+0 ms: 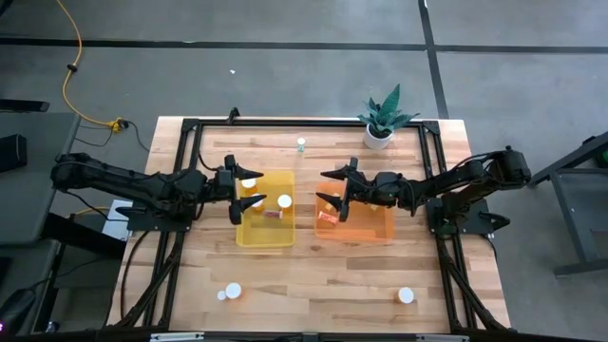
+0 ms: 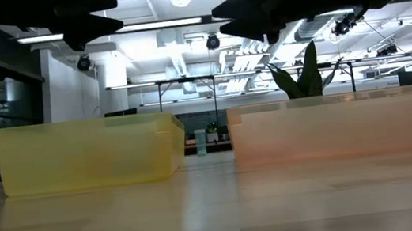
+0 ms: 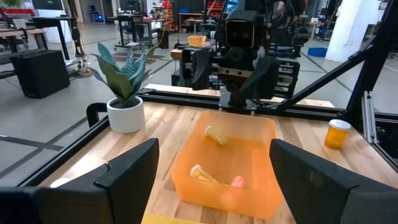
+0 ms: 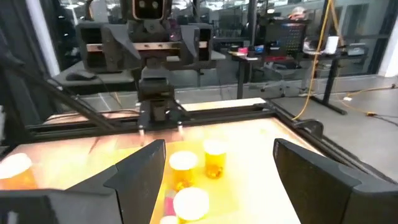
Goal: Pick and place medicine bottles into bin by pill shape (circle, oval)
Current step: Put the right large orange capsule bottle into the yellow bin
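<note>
Sorting seems mid-course: left gripper (image 1: 249,187) hovers with fingers spread and empty over the yellow bin (image 1: 265,233), which holds several medicine bottles (image 1: 284,201). Right gripper (image 1: 334,189) hangs likewise spread and empty over the orange bin (image 1: 380,233), both arms reaching inward. We judge the next move calls for fetching loose bottles near the table's front edge (image 1: 407,295).
</note>
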